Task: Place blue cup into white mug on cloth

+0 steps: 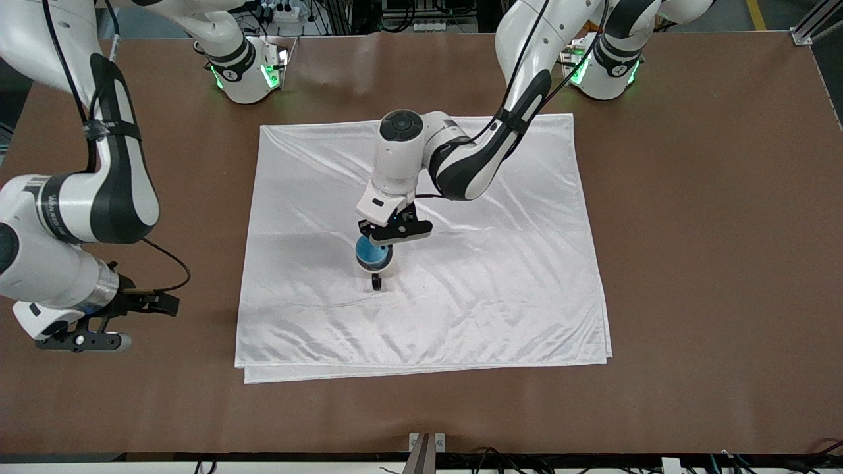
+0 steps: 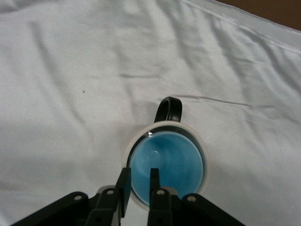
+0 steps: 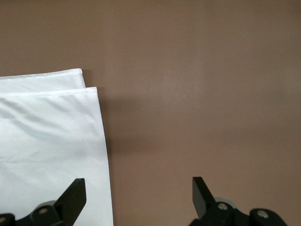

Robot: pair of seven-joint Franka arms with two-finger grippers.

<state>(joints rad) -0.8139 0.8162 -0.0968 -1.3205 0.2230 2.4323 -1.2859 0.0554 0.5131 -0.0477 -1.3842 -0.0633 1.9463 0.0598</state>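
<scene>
The blue cup point(image 1: 371, 253) sits inside the white mug point(image 1: 388, 266), which stands upright near the middle of the cloth point(image 1: 500, 289) with its dark handle point(image 1: 376, 283) toward the front camera. My left gripper point(image 1: 380, 243) hangs right over the cup's rim. In the left wrist view the cup point(image 2: 171, 162) fills the mug point(image 2: 203, 141), and my left gripper point(image 2: 139, 172) is narrowly open, one finger over the mug's rim and one over the cup's inside. My right gripper point(image 1: 85, 342) is wide open and empty over bare table, off the cloth at the right arm's end.
The brown table point(image 1: 691, 263) surrounds the cloth. The right wrist view shows my right gripper point(image 3: 138, 188) above the table point(image 3: 211, 94) beside the cloth's doubled corner point(image 3: 47, 141). The left arm's forearm reaches over the cloth's half nearer the bases.
</scene>
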